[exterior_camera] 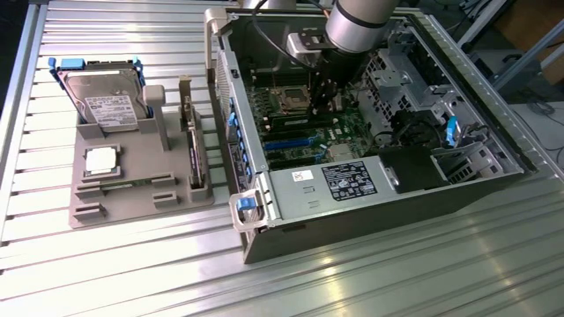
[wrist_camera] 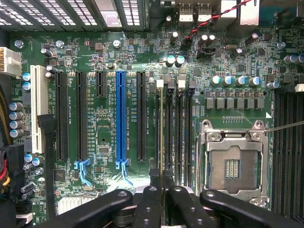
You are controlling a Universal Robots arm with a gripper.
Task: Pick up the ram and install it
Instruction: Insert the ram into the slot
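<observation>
Ram (wrist_camera: pixel 162 137) stands edge-on in green motherboard (wrist_camera: pixel 104 128) slot.

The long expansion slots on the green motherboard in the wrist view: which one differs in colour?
The single blue long slot, standing between black slots on either side.

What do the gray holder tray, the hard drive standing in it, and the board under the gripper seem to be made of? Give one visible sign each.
Gray holder tray: probably matte plastic; uniform dull gray, moulded slots.
Hard drive: likely metal; silvery reflective casing with a paper label.
Motherboard: glossy green circuit-board laminate; fine printed tracks, plastic slots, one blue.
Gripper: black matte fingers, metal or hard plastic; unclear.
</observation>
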